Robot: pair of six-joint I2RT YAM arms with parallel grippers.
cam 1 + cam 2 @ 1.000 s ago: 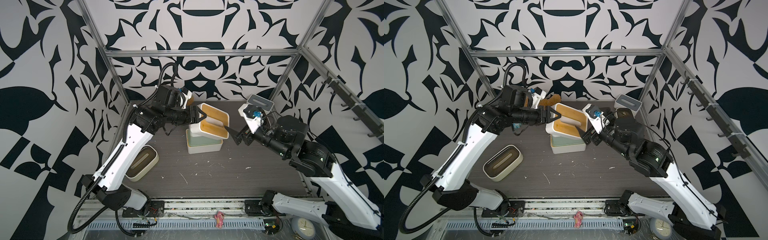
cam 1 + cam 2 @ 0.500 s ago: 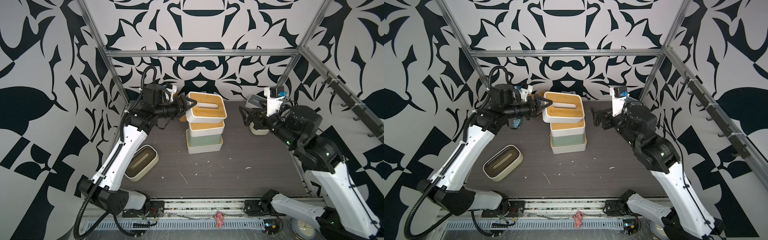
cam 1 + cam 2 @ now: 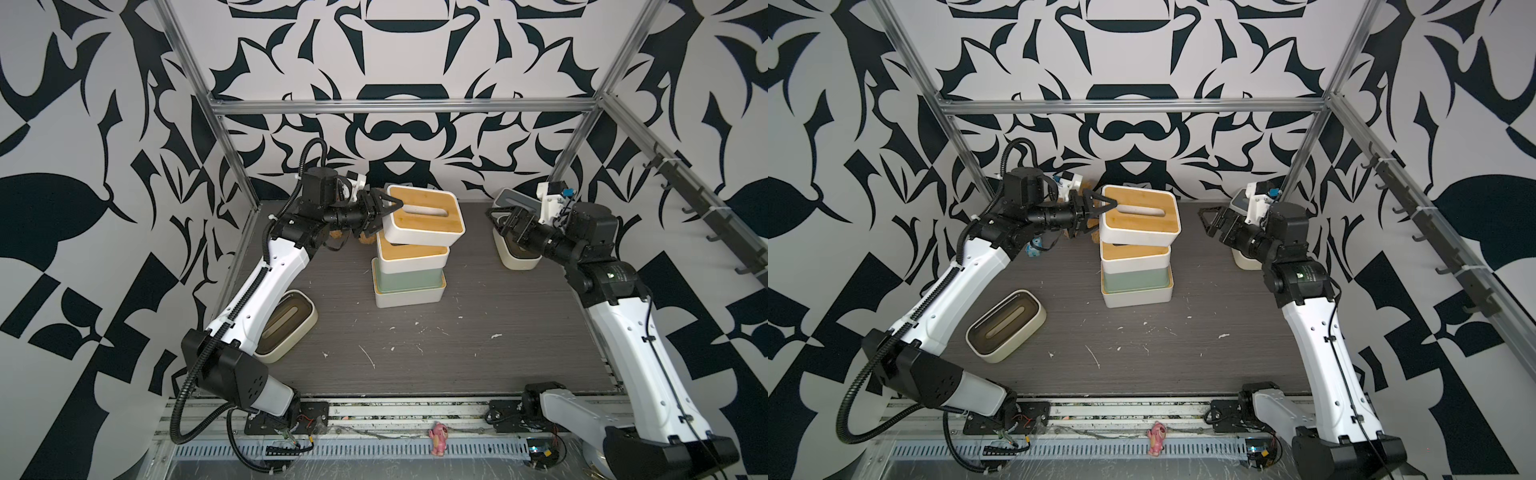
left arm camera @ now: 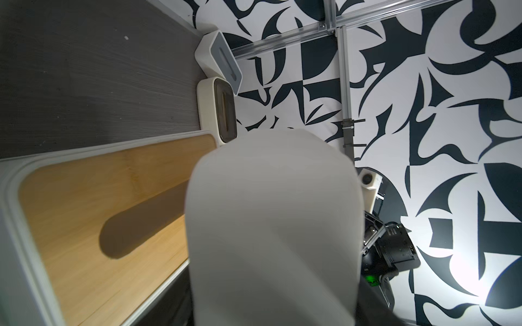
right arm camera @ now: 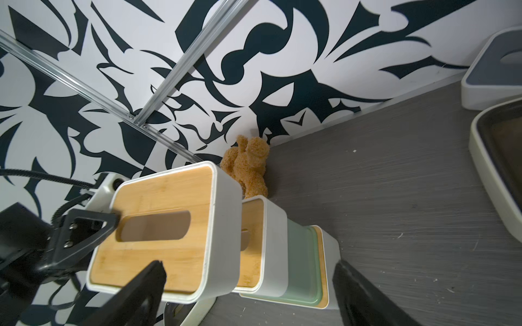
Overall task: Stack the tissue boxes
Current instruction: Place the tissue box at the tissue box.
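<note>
- Centre of both top views: a pile of tissue boxes on the dark grey wood-grain table (image 3: 457, 332).
- At the bottom, a white rectangular box with a bamboo lid (image 3: 409, 296), with only a thin strip of that lid showing.
- On it, a sage green box (image 3: 405, 276), and on that a second white bamboo-lidded box (image 3: 415, 257), all three roughly squared up.
- Uppermost, a third white box with a slotted bamboo lid (image 3: 424, 220) — turned askew to the pile and overhanging toward the right of the frame. Cannot tell whether it rests on the box below.
- Clamped at its left end by the left gripper (image 3: 384, 216): one black finger flat on the lid at the slot's end, the other lower on the end wall.
- At the right of the frame, the right gripper (image 3: 498, 224) — fingers spread wide, nothing between them, well apart from the pile.
- Beneath it, a rounded cream box with a dark-brown lid (image 3: 515, 257), and just behind, in the table's far right corner, a white box with a grey slotted lid (image 3: 509, 197).
- Lower left: a second rounded cream box with a dark-brown lid (image 3: 1007, 324), flat on the table beside the left arm.
- Against the back wall behind the pile, a brown teddy bear (image 5: 248, 166).
</note>
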